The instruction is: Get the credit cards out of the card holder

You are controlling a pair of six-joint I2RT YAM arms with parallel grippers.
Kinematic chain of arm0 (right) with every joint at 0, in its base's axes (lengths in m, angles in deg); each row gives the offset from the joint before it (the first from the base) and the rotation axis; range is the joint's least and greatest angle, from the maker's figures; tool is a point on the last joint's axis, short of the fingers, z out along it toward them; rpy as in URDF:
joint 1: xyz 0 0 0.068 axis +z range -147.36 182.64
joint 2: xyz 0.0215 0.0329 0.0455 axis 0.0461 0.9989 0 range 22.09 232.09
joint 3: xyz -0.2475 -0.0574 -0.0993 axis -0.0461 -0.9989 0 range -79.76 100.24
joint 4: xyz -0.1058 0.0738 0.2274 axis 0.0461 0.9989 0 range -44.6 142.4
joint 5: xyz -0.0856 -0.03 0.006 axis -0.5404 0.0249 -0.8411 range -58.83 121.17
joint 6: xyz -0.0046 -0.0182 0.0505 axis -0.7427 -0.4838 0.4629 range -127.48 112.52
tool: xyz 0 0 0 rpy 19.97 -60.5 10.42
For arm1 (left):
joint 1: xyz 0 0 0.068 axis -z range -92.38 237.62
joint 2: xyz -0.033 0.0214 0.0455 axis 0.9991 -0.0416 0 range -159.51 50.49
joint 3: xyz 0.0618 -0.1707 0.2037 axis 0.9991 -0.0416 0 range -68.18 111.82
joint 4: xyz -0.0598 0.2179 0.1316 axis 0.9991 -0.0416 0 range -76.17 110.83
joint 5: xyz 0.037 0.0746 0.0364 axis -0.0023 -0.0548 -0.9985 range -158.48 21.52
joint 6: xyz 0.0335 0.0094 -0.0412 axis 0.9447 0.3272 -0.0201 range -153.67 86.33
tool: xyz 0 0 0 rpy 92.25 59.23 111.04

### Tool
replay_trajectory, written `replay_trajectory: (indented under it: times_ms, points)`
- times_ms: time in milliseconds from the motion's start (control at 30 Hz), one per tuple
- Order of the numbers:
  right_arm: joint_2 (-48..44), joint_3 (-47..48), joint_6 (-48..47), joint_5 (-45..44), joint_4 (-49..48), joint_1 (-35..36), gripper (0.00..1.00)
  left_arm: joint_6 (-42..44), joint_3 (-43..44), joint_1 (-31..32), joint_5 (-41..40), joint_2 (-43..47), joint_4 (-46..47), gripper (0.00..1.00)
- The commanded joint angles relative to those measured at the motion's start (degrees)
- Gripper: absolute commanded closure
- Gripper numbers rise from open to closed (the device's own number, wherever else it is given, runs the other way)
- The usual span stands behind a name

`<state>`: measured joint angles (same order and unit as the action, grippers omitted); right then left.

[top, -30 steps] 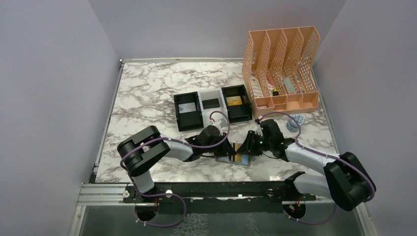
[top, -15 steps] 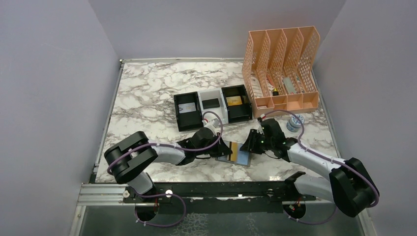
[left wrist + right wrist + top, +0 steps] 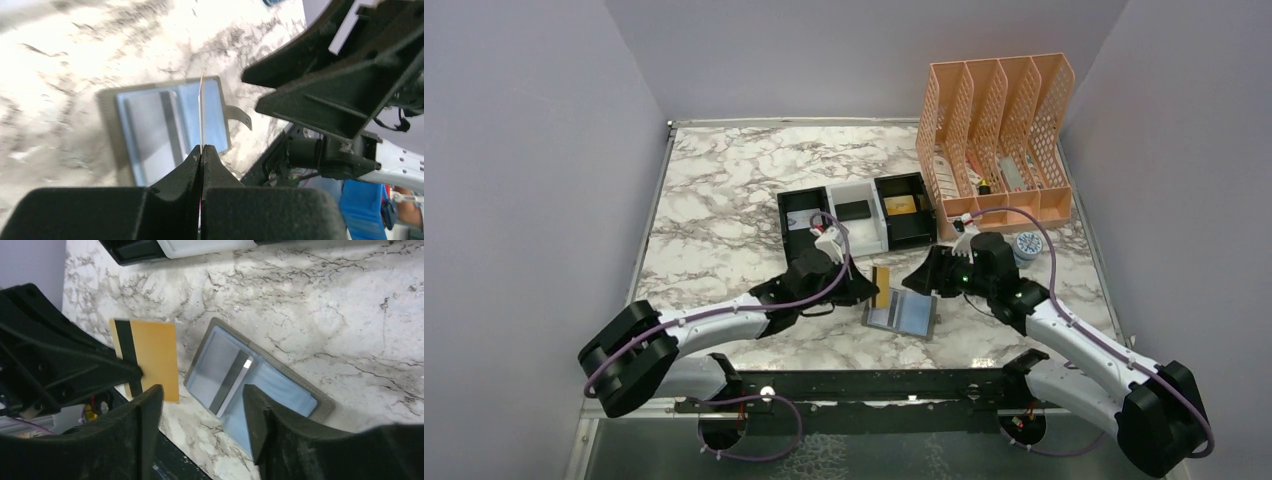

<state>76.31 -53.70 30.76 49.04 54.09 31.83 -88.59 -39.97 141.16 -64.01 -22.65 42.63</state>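
Observation:
The card holder [image 3: 904, 314] lies open on the marble, grey-taupe rim around blue-grey panels [image 3: 280, 390]. One panel [image 3: 216, 365] holds a grey card with a dark stripe. A gold-yellow credit card [image 3: 882, 286] with a black stripe hangs above the left part of the holder, clear of it [image 3: 152, 357]. My left gripper [image 3: 865, 291] is shut on that card, which shows edge-on above the closed jaws [image 3: 201, 112]. My right gripper [image 3: 202, 412] hovers open above the holder's right side with nothing between its fingers [image 3: 918, 282].
A black-and-white three-compartment tray [image 3: 785, 240] stands behind the grippers with small items in it. The peach mesh file rack [image 3: 994, 140] is at the back right. A small round blue-white object [image 3: 1028, 243] lies in front of the rack.
The left gripper closed on the gold card and drew it leftward out of the holder. The right gripper opened, let go of the holder and rose slightly.

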Motion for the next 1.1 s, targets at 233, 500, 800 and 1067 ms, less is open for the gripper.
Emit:
replay_trajectory:
  times_ms: [233,500,800,1067]
  points:
    - [0.0,0.6,0.6,7.5,-14.0,0.0,0.18,6.7,-4.4,-16.3,19.8,12.0,0.3,1.00]
    - [6.0,-3.0,10.0,25.6,-35.3,-0.1,0.30,2.6,-5.9,-17.0,28.6,13.4,10.2,1.00]
    - [9.8,-4.8,16.9,31.6,-47.9,-0.1,0.55,-0.8,-6.2,-17.1,32.2,14.5,16.0,1.00]
    - [13.0,-3.1,20.1,35.2,-52.6,-0.1,0.65,-5.0,-7.7,-16.9,33.6,12.7,23.3,1.00]
